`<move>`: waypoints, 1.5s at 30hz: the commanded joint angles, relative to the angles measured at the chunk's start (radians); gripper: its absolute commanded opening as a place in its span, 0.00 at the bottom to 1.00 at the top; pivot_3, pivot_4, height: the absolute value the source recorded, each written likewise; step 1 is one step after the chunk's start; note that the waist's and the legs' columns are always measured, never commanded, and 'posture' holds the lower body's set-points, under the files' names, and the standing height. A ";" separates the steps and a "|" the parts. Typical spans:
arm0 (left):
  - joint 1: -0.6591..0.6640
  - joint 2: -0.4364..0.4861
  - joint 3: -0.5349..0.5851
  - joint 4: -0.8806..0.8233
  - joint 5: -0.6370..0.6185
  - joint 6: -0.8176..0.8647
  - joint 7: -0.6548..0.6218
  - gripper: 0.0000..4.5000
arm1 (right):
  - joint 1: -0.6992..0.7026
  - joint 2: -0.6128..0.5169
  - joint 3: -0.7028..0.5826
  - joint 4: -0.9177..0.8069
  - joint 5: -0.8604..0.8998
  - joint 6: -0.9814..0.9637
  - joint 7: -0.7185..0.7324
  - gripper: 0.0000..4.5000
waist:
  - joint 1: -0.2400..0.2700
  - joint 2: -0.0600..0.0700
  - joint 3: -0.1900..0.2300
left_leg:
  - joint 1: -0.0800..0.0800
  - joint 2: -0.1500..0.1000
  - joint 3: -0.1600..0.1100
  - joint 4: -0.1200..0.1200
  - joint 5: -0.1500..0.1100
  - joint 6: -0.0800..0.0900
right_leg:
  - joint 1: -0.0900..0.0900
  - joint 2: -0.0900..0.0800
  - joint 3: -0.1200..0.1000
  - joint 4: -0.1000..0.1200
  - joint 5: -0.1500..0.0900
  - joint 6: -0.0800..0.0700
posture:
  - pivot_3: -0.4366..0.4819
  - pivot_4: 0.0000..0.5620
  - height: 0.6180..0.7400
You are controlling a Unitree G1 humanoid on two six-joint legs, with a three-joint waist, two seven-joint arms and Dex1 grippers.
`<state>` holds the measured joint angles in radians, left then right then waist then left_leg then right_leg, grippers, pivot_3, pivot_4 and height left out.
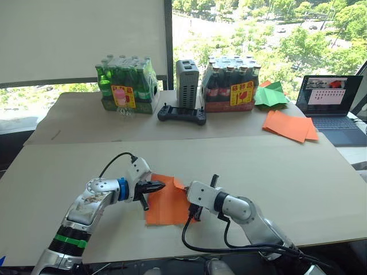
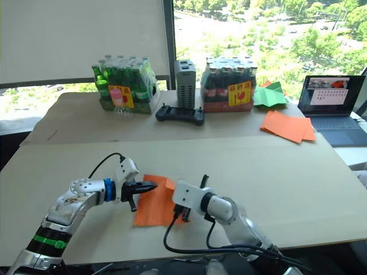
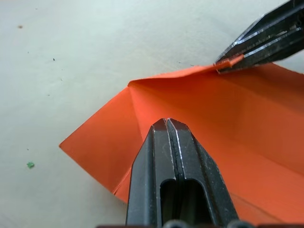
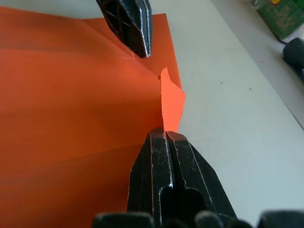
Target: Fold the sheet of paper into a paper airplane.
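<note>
Sheet of paper, thin, bright orange and already creased, lies flat on the broad beige table top in the lower middle of the head views, placed between the two arms so that both can work it. Its far corner is turned up into a small flap, so by my judgement the folding is at an early step and no airplane wedge has formed.

Left gripper, two black fingers on a silver arm, has its fingers pressed together with their tips down on the paper near the fold, probably to pin the sheet while the other arm lifts.

Right gripper is clamped on the raised corner flap, holding that edge up ready to be drawn over.

At the upper right of the left eye view, a thicker pile of orange sheets and a green folded paper shape sit close together, likely spare stock and a model.
</note>
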<state>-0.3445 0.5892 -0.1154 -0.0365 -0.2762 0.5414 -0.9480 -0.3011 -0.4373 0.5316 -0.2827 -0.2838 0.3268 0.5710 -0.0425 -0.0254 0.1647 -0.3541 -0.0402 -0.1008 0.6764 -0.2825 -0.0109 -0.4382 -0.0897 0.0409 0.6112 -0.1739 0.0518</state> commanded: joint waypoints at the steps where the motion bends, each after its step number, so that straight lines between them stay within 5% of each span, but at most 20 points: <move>1: -0.002 0.005 0.003 -0.009 0.007 -0.020 0.007 0.00 | 0.001 0.004 -0.005 -0.038 -0.013 0.002 0.022 0.01 | 0.001 0.000 0.000 | 0.000 0.000 0.000 0.000 0.000 0.000 | 0.000 0.000 0.000 0.000 0.000 0.000 | 0.48 0.27 0.86; 13: -0.139 -0.038 -0.047 0.004 0.016 -0.006 -0.007 0.00 | 0.000 0.017 0.007 -0.010 -0.043 0.053 0.066 0.01 | 0.007 -0.001 0.000 | 0.001 0.000 -0.001 0.002 0.000 0.000 | 0.002 0.000 -0.001 0.000 0.000 0.000 | 0.48 0.27 0.86; 37: -0.172 -0.072 -0.216 0.220 0.230 -0.192 -0.005 0.00 | -0.003 0.048 0.010 -0.025 -0.083 0.067 0.101 0.01 | 0.001 -0.001 -0.001 | 0.002 0.000 0.000 0.002 0.000 0.000 | 0.002 0.000 0.000 0.001 0.000 0.000 | 0.48 0.27 0.86; 43: -0.153 -0.067 -0.211 0.214 0.228 -0.195 -0.010 0.00 | -0.013 0.140 -0.115 -0.109 0.084 0.234 0.143 0.51 | 0.001 -0.001 -0.001 | 0.002 0.000 -0.001 0.002 0.000 0.000 | 0.002 0.000 0.000 0.001 0.000 0.000 | 0.48 0.27 0.86; 45: -0.150 -0.066 -0.210 0.215 0.228 -0.198 -0.009 0.00 | -0.035 0.167 -0.162 -0.137 0.151 0.305 0.160 0.51 | 0.000 0.000 -0.001 | 0.002 0.000 -0.001 0.002 0.000 0.000 | 0.002 0.000 0.000 0.001 0.000 0.000 | 0.48 0.27 0.86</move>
<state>-0.5233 0.5108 -0.3080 0.1628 -0.0778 0.3301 -0.9527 -0.3079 -0.2797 0.4211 -0.3559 -0.1873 0.5848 0.7188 -0.0422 -0.0259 0.1641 -0.3525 -0.0401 -0.1014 0.6782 -0.2825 -0.0109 -0.4360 -0.0894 0.0405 0.6123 -0.1738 0.0516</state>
